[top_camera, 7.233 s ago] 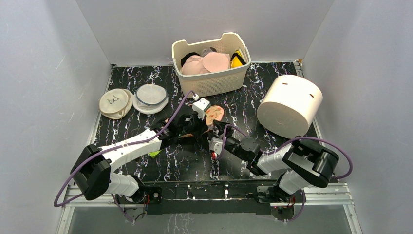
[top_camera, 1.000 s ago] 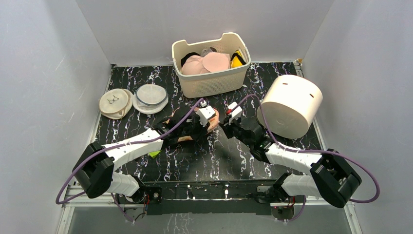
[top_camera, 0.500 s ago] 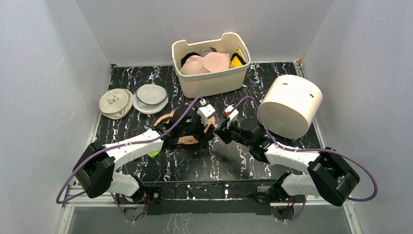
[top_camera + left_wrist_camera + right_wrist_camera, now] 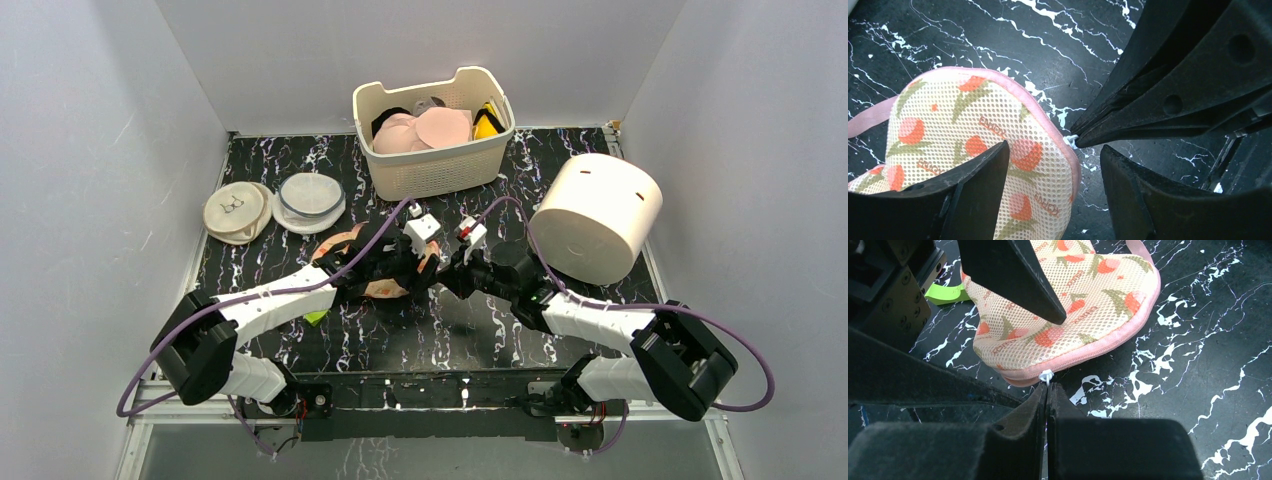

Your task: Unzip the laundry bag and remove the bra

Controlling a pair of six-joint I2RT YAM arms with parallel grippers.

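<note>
Laundry bag [image 4: 1098, 305] loose in spread left tool [image 4: 1054, 150] | zip pull [image 4: 1046, 375] clamped in right tool [image 4: 1048, 388] | risk: pull lost if tugged askew

- Bag [image 4: 973, 130]: peach mesh with a red-orange and pink print, olive-green leaves and small orange lettering; pink edging.
- Loop [image 4: 868, 120] on the bag: pink.
- Pull [image 4: 1046, 375] at the bag's edge: white.
- Tag [image 4: 945, 292] just beside the bag: lime green.
- Table [image 4: 300, 165] under the bag: black with white marble veining.
- Basket [image 4: 440, 170] behind the bag: cream; the cups [image 4: 440, 128] in it are pale pink.
- Discs [image 4: 236, 210] left of the bag: white mesh, one creamy, one grey-rimmed.
- Drum [image 4: 597, 215] right of the bag: cream.
- Arms [image 4: 270, 300]: white shells, black joints; cables [image 4: 385, 222] purple.
- Left gripper [image 4: 1054, 150] and right gripper [image 4: 1048, 390]: black.
</note>
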